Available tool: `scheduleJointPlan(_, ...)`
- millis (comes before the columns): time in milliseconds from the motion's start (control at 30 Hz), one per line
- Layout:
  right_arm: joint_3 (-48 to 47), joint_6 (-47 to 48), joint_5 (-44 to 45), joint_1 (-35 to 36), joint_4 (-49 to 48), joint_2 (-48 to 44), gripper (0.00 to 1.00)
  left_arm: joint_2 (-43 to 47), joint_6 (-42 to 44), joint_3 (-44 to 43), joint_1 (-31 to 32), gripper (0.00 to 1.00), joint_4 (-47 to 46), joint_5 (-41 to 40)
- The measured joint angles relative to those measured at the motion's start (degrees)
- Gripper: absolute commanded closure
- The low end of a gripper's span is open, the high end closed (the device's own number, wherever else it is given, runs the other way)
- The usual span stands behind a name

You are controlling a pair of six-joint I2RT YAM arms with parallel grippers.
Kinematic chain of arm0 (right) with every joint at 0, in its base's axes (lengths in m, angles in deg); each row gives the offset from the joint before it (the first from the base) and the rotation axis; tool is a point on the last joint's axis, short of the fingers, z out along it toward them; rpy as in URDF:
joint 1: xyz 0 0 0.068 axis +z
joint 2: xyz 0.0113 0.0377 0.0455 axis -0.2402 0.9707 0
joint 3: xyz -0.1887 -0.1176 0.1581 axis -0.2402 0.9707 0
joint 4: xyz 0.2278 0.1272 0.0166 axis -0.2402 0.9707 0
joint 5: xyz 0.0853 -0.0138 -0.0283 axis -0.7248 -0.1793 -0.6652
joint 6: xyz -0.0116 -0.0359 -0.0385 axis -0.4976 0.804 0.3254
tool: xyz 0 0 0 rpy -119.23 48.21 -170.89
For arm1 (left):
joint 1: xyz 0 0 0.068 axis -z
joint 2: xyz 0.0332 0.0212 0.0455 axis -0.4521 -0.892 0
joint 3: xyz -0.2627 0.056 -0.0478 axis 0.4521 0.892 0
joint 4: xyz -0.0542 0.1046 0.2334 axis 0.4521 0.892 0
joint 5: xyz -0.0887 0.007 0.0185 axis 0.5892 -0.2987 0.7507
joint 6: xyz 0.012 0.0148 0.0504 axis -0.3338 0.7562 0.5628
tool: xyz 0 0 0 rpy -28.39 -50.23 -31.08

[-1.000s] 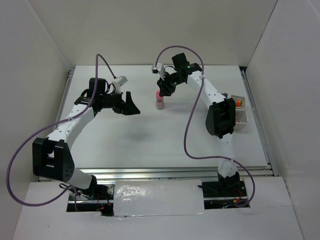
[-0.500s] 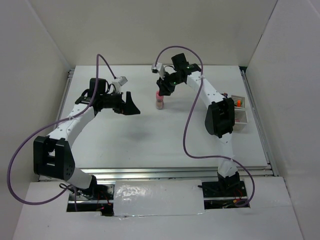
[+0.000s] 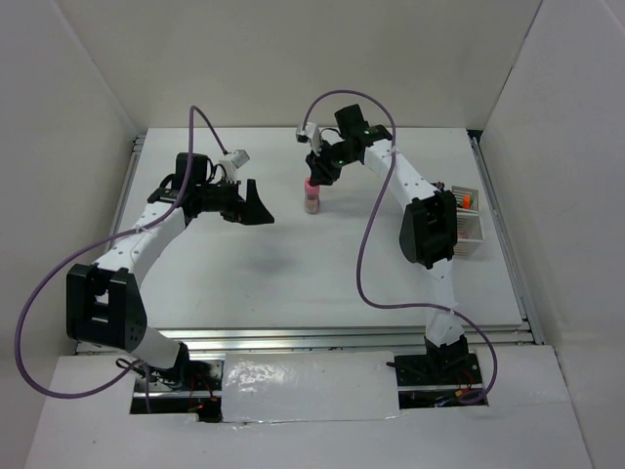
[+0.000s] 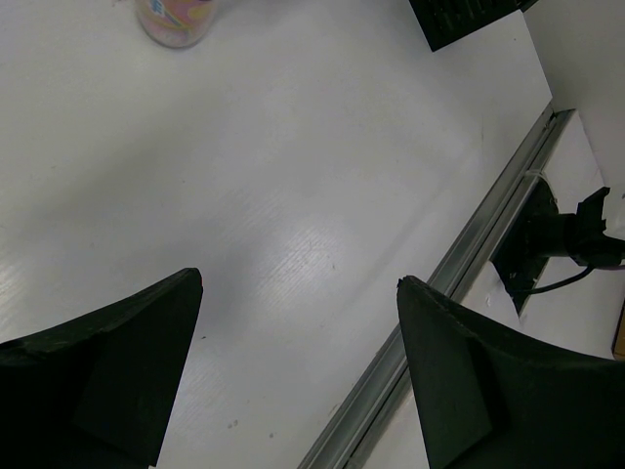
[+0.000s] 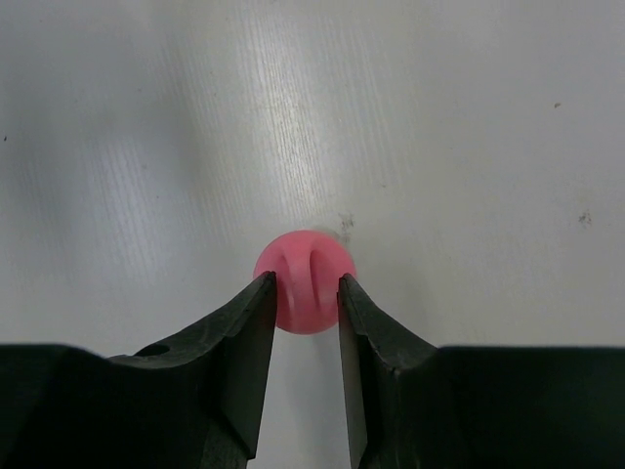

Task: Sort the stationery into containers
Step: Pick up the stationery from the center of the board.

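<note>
A stubby cylinder with a pink cap (image 3: 311, 198) stands upright on the white table near the back middle. My right gripper (image 3: 314, 181) comes down on it from above. In the right wrist view its fingers (image 5: 308, 280) are still closing just above the round pink cap (image 5: 305, 274). My left gripper (image 3: 258, 205) is open and empty, hovering left of the cylinder. The left wrist view shows its gap (image 4: 300, 280) over bare table and the cylinder (image 4: 176, 18) at the top edge. The white-grey tray (image 3: 473, 234) sits at the right with an orange item (image 3: 468, 201) in it. A black mesh container is partly visible at the top edge of the left wrist view.
A metal rail (image 3: 500, 234) runs along the table's right edge, and another (image 4: 459, 264) shows in the left wrist view. White walls enclose the table on three sides. The right arm's black joint (image 3: 428, 233) hangs beside the tray.
</note>
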Motion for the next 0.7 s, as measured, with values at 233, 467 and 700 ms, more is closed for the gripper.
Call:
scheduleJointPlan(233, 0.0, 0.5, 0.0, 0.0, -0.3, 0.0, 0.78, -1.2, 0.0, 0.0, -0.2, 0.07, 0.0, 0.3)
scheduleJointPlan(467, 0.6, 0.8, -0.6, 0.0, -0.3, -0.3, 0.97, -2.4, 0.0, 0.0, -0.3, 0.07, 0.0, 0.3)
scheduleJointPlan(700, 5.4, -1.8, -0.7, -0.1, -0.9, -3.5, 1.00, -2.4, 0.0, 0.0, -0.3, 0.07, 0.0, 0.3)
